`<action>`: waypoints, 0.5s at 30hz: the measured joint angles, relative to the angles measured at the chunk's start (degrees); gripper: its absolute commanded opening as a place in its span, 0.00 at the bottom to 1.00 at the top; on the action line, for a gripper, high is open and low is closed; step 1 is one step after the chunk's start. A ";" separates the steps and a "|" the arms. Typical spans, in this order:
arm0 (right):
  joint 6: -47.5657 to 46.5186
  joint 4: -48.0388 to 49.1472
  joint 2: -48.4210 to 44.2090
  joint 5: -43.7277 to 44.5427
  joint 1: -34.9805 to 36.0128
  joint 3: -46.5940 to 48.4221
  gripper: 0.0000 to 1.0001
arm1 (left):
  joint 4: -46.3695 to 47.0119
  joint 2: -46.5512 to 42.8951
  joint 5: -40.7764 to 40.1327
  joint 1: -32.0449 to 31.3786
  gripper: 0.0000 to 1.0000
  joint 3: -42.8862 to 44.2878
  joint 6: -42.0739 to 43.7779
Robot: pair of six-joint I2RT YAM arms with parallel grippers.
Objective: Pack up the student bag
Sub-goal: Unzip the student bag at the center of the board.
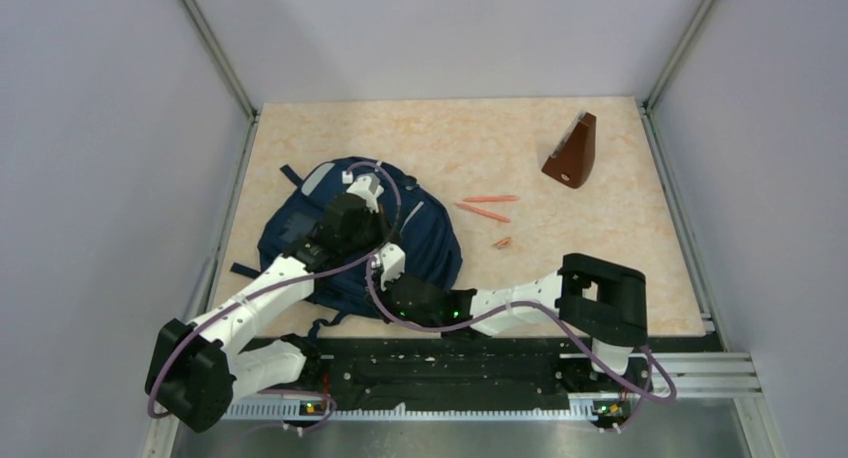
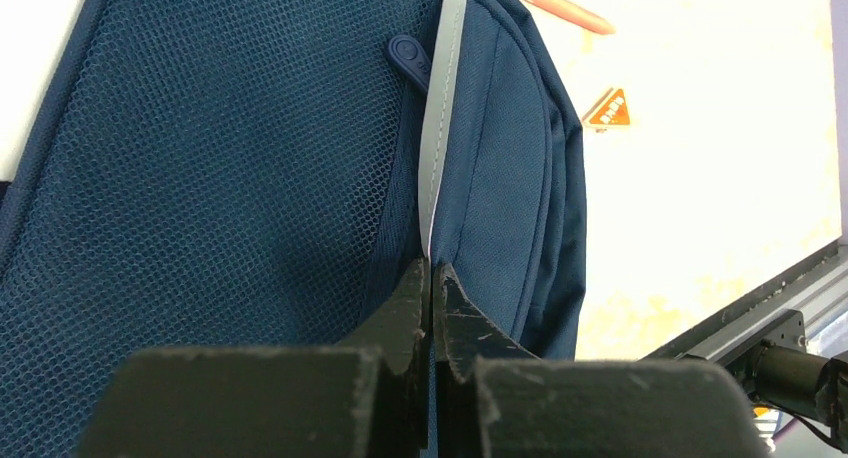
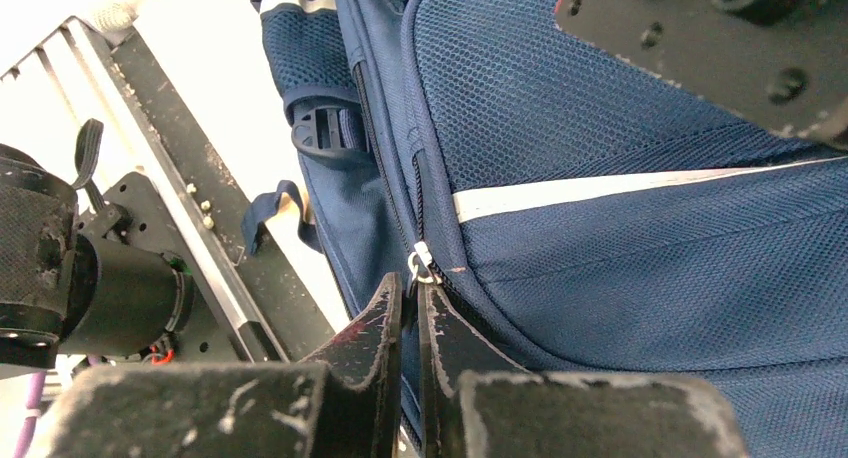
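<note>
Much of the student bag (image 1: 440,246) hidden overhead beneath left arm (image 1: 265,293), right arm (image 1: 520,303).

Bag (image 2: 510,178) is logged as navy woven cloth, matt. Its panel (image 2: 200,178) is open mesh and rough. Stripe (image 2: 440,128) is seen as smooth grey tape with a slight sheen. Zip pull (image 2: 408,58) looks matt and rubbery, slider (image 3: 420,263) shiny metal, buckle (image 3: 325,133) black plastic. Jaws of left gripper (image 2: 432,278) and right gripper (image 3: 410,303) are matt black and scratched. Worktop (image 1: 450,148) is pale, marbled, smooth. Wedge (image 1: 572,153) is glossy brown.
</note>
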 measured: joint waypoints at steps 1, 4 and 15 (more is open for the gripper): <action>-0.37 -0.04 0.15 -0.02 0.00 0.22 0.16 | 0.00 0.00 -0.09 0.00 0.00 0.00 0.17; -1.68 0.22 0.24 -1.11 0.07 0.44 0.37 | 0.42 0.00 -0.22 0.00 0.00 0.00 0.24; -6.71 -0.35 -17.40 -3.17 1.70 -7.98 0.60 | -1.51 -3.48 -1.01 0.87 0.00 1.57 0.13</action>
